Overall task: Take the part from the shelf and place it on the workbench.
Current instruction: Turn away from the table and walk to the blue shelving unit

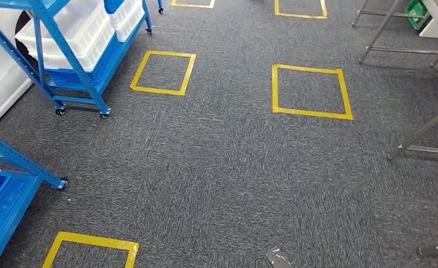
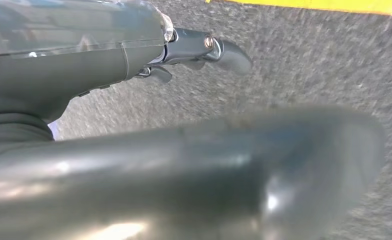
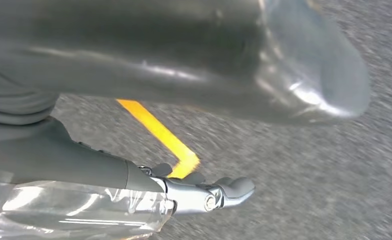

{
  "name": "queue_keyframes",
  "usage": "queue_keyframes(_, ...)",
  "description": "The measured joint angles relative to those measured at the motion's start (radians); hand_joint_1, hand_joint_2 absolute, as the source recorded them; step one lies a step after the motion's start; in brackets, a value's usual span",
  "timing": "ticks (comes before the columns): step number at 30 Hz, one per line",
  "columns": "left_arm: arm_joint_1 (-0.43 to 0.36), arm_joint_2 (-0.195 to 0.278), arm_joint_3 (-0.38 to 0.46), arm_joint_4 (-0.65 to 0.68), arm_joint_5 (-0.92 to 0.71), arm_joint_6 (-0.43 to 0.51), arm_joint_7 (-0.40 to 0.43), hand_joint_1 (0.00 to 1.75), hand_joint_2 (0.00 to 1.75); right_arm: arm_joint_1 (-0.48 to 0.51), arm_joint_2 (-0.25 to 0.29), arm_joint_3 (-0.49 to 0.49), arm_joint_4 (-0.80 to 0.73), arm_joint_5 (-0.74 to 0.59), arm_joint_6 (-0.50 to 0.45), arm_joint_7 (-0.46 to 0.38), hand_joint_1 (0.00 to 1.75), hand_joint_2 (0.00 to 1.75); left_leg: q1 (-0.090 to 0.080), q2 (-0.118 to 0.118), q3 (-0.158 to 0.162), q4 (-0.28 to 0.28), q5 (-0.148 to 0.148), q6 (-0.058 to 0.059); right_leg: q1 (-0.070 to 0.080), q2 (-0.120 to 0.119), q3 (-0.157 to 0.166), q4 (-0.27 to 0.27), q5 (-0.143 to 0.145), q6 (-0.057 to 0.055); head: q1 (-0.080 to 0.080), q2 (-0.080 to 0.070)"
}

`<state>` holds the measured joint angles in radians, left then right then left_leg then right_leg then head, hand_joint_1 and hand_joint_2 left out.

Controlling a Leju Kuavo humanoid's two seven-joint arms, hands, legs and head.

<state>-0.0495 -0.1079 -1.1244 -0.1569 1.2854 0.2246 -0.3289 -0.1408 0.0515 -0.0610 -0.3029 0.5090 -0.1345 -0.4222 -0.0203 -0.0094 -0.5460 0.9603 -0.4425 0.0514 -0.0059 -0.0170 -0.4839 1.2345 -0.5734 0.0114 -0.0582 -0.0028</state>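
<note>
— while we look down at the grey carpet, where's the part?
— we can't tell; white bins sit on the blue shelf.
— our hands?
— left hand and right hand hang with fingers released, holding nothing.

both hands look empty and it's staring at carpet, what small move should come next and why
Probably a turn and step toward the blue shelf ahead on the left. The left hand and right hand hang over grey carpet holding nothing, so no part has been picked yet. The white bins on that shelf sit to the left of the yellow tape squares, seemingly too far to reach from here.
</note>
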Motion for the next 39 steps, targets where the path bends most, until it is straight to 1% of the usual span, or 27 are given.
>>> queue_keyframes(2,-0.003,-0.001,0.000,0.000,-0.002,0.002,-0.004,0.00,0.00,0.007,-0.003,0.000,0.001,-0.006,0.000,-0.003,0.00,0.00,0.008,-0.033,0.060,-0.008,-0.034,-0.006,-0.010,0.015,-0.110,0.057,-0.090,0.010,0.000,0.000)
queue_keyframes(3,-0.003,-0.001,0.000,0.000,-0.002,0.004,-0.006,0.00,0.00,0.011,-0.004,0.000,0.002,-0.013,0.001,-0.006,0.00,0.00,0.014,-0.049,0.092,-0.010,-0.055,-0.012,-0.014,0.016,-0.151,0.046,-0.132,0.017,0.000,0.000)
queue_keyframes(4,-0.002,-0.002,0.000,0.000,-0.002,0.005,-0.006,0.00,0.00,0.015,-0.005,-0.001,0.002,-0.021,0.003,-0.009,0.00,0.00,0.019,-0.062,0.125,-0.010,-0.076,-0.018,-0.019,0.016,-0.183,0.016,-0.146,0.025,0.000,0.000)
queue_keyframes(5,-0.001,-0.002,0.000,0.000,0.001,0.005,-0.006,0.00,0.00,0.017,-0.006,-0.001,0.003,-0.029,0.006,-0.013,0.00,0.00,0.024,-0.072,0.155,-0.010,-0.100,-0.026,-0.024,0.016,-0.210,-0.029,-0.114,0.034,0.000,0.000)
queue_keyframes(6,0.001,-0.002,0.000,0.000,0.005,0.003,-0.008,0.00,0.00,0.020,-0.007,-0.002,0.004,-0.036,0.009,-0.017,0.00,0.00,0.028,-0.078,0.180,-0.009,-0.126,-0.032,-0.028,0.016,-0.232,-0.080,-0.019,0.041,0.000,0.000)
queue_keyframes(8,0.004,0.000,0.001,0.001,0.012,0.000,-0.011,0.00,0.00,0.018,-0.007,-0.003,0.008,-0.043,0.012,-0.025,0.00,0.00,0.029,-0.084,0.212,0.001,-0.173,-0.049,-0.029,0.017,-0.261,-0.143,0.175,0.032,0.000,0.000)
queue_keyframes(9,0.003,0.001,0.002,0.001,0.014,-0.001,-0.013,0.00,0.00,0.015,-0.007,-0.004,0.008,-0.045,0.013,-0.029,0.00,0.00,0.030,-0.085,0.221,0.002,-0.189,-0.057,-0.026,0.019,-0.269,-0.149,0.229,0.020,0.000,0.000)
queue_keyframes(10,0.000,0.001,0.003,0.001,0.015,-0.001,-0.014,0.00,0.00,0.010,-0.007,-0.004,0.008,-0.047,0.014,-0.033,0.00,0.00,0.032,-0.084,0.220,0.012,-0.191,-0.067,-0.021,0.020,-0.271,-0.145,0.231,0.004,-0.001,0.000)
queue_keyframes(12,-0.005,0.002,0.005,0.001,0.015,-0.001,-0.016,0.00,0.00,0.006,-0.008,-0.004,0.007,-0.044,0.009,-0.031,0.00,0.00,0.036,-0.069,0.184,0.081,-0.157,-0.080,-0.017,0.021,-0.257,-0.149,0.212,-0.017,0.000,0.000)
queue_keyframes(14,-0.008,0.002,0.006,0.001,0.015,-0.001,-0.015,0.00,0.00,0.006,-0.009,-0.002,0.007,-0.025,-0.008,-0.021,0.00,0.00,0.037,-0.034,0.104,0.217,-0.136,-0.089,-0.017,0.017,-0.226,-0.166,0.195,-0.032,-0.001,0.000)
queue_keyframes(16,-0.008,0.002,0.007,0.001,0.015,0.000,-0.014,0.00,0.00,0.006,-0.010,0.003,0.007,-0.005,-0.024,-0.016,0.00,0.00,0.037,-0.008,0.022,0.312,-0.198,-0.095,-0.014,0.011,-0.193,-0.176,0.175,-0.038,-0.001,0.000)
queue_keyframes(17,-0.008,0.001,0.007,0.001,0.016,0.000,-0.013,0.00,0.00,0.007,-0.010,0.005,0.007,0.001,-0.027,-0.014,0.00,0.00,0.037,-0.004,-0.008,0.328,-0.238,-0.096,-0.012,0.006,-0.178,-0.178,0.164,-0.040,-0.001,0.000)
queue_keyframes(18,-0.008,0.001,0.007,0.001,0.016,0.000,-0.012,0.00,0.00,0.007,-0.010,0.007,0.007,0.004,-0.028,-0.013,0.00,0.00,0.037,-0.002,-0.028,0.323,-0.257,-0.095,-0.010,0.001,-0.164,-0.179,0.154,-0.041,-0.001,0.000)
queue_keyframes(19,-0.008,0.001,0.007,0.001,0.016,0.000,-0.012,0.00,0.00,0.007,-0.010,0.008,0.007,0.006,-0.029,-0.012,0.00,0.00,0.037,0.000,-0.036,0.295,-0.244,-0.092,-0.008,-0.006,-0.151,-0.179,0.144,-0.041,-0.001,0.000)
queue_keyframes(20,-0.008,0.001,0.007,0.001,0.016,0.000,-0.012,0.00,0.00,0.007,-0.010,0.010,0.007,0.007,-0.029,-0.012,0.00,0.00,0.035,0.008,-0.033,0.244,-0.198,-0.087,-0.006,-0.015,-0.137,-0.179,0.135,-0.041,-0.001,0.000)
queue_keyframes(21,-0.008,0.001,0.008,0.001,0.016,0.000,-0.012,0.00,0.00,0.007,-0.010,0.012,0.007,0.008,-0.029,-0.011,0.00,0.00,0.031,0.027,-0.023,0.180,-0.135,-0.078,-0.005,-0.024,-0.126,-0.180,0.127,-0.040,-0.001,0.000)
queue_keyframes(22,-0.009,0.002,0.008,0.001,0.016,0.001,-0.011,0.00,0.00,0.008,-0.010,0.014,0.008,0.008,-0.028,-0.011,0.00,0.00,0.024,0.053,-0.016,0.127,-0.093,-0.069,-0.003,-0.034,-0.116,-0.180,0.120,-0.038,0.000,0.000)
queue_keyframes(24,-0.012,0.002,0.009,0.001,0.016,0.001,-0.010,0.00,0.00,0.008,-0.009,0.017,0.008,0.008,-0.022,-0.009,0.00,0.00,0.012,0.091,-0.015,0.076,-0.063,-0.056,0.000,-0.054,-0.108,-0.180,0.111,-0.028,0.000,0.000)
queue_keyframes(26,-0.012,0.002,0.010,0.001,0.016,0.002,-0.010,0.00,0.00,0.008,-0.009,0.020,0.008,0.008,-0.014,-0.007,0.00,0.00,0.010,0.077,-0.017,0.071,-0.052,-0.047,0.002,-0.077,-0.101,-0.182,0.103,-0.015,-0.001,0.000)
queue_keyframes(27,-0.010,0.001,0.011,0.001,0.016,0.003,-0.010,0.00,0.00,0.007,-0.009,0.021,0.008,0.008,-0.012,-0.006,0.00,0.00,0.012,0.065,-0.013,0.063,-0.036,-0.041,0.001,-0.075,-0.097,-0.178,0.097,-0.009,-0.001,0.000)
queue_keyframes(29,-0.010,0.000,0.013,0.001,0.017,0.004,-0.011,0.00,0.00,0.004,-0.009,0.023,0.008,0.008,-0.008,-0.005,0.00,0.00,0.019,0.041,-0.004,0.049,-0.019,-0.029,-0.003,-0.036,-0.112,-0.131,0.060,0.000,-0.001,0.000)
queue_keyframes(31,-0.012,0.000,0.014,0.001,0.017,0.005,-0.012,0.00,0.00,0.006,-0.009,0.023,0.008,0.008,-0.006,-0.004,0.00,0.00,0.020,0.016,-0.003,0.046,-0.015,-0.023,-0.007,0.005,-0.168,-0.012,-0.001,0.005,-0.001,0.000)
queue_keyframes(33,-0.011,0.000,0.015,0.001,0.017,0.006,-0.014,0.00,0.00,0.009,-0.009,0.024,0.009,0.008,-0.005,-0.003,0.00,0.00,0.018,-0.014,-0.002,0.047,-0.016,-0.022,-0.008,0.013,-0.220,0.080,-0.023,0.008,-0.001,0.000)
queue_keyframes(34,-0.010,0.000,0.015,0.001,0.019,0.006,-0.016,0.00,0.00,0.010,-0.009,0.024,0.009,0.008,-0.004,-0.002,0.00,0.00,0.018,-0.028,0.000,0.048,-0.017,-0.022,-0.008,0.015,-0.223,0.074,-0.003,0.008,-0.001,0.000)
queue_keyframes(35,-0.010,0.000,0.016,0.001,0.020,0.007,-0.019,0.00,0.00,0.009,-0.009,0.024,0.009,0.008,-0.004,0.000,0.00,0.00,0.019,-0.042,0.002,0.049,-0.020,-0.023,-0.008,0.017,-0.209,0.032,0.032,0.007,-0.001,0.000)
queue_keyframes(37,-0.011,-0.001,0.016,0.001,0.023,0.005,-0.027,0.00,0.00,0.008,-0.010,0.024,0.009,0.008,-0.004,0.003,0.00,0.00,0.019,-0.067,0.004,0.054,-0.027,-0.030,-0.009,0.047,-0.154,-0.103,0.104,0.003,-0.001,0.000)
queue_keyframes(39,-0.011,-0.001,0.018,0.001,0.029,-0.010,-0.033,0.00,0.00,0.005,-0.010,0.024,0.009,0.010,-0.004,0.007,0.00,0.00,0.019,-0.085,0.000,0.059,-0.033,-0.041,-0.009,0.074,-0.122,-0.181,0.127,0.000,-0.001,0.000)
